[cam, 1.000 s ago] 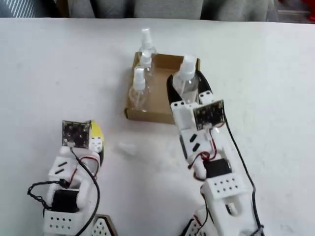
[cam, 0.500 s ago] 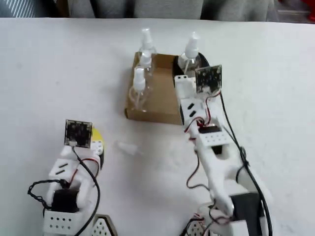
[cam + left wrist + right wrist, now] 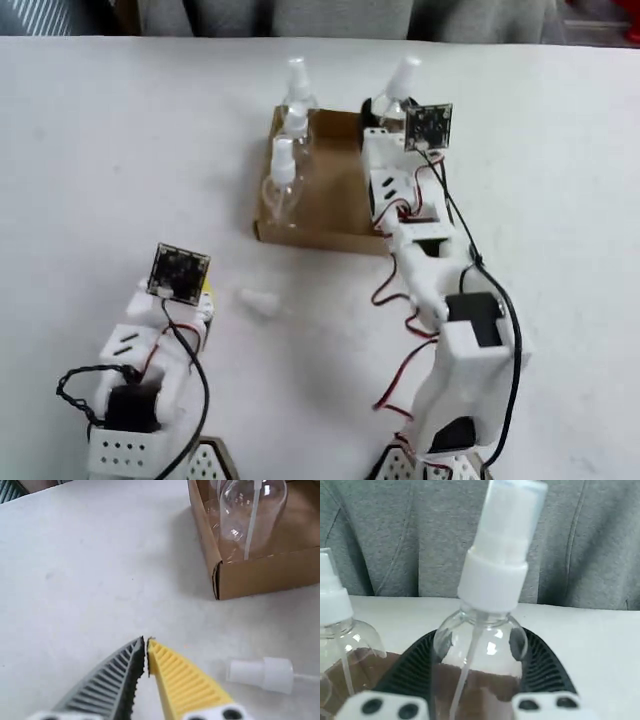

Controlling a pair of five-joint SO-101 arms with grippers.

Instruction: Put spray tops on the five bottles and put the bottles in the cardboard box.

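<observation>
From the high view, the right gripper is clasping a clear plastic bottle with a white spray top between its black fingers, over the far right corner of the brown cardboard box. Whether the bottle is touching the box floor cannot be told. Three more clear capped bottles are standing in a row along the box's left wall. A loose white spray top is lying on the white table, between the box and the left arm.

In the left wrist view, the left gripper is hovering low over the table with its grey and yellow fingers pressed together on nothing, the loose spray top just beside the yellow one.

In the right wrist view, the held bottle is leaning to the right, its round shoulder wedged between the fingers.

Against a second ago, the right arm has stretched out and carried the bottle a little farther toward the box's far right corner, while the left arm's wrist has shifted slightly.
</observation>
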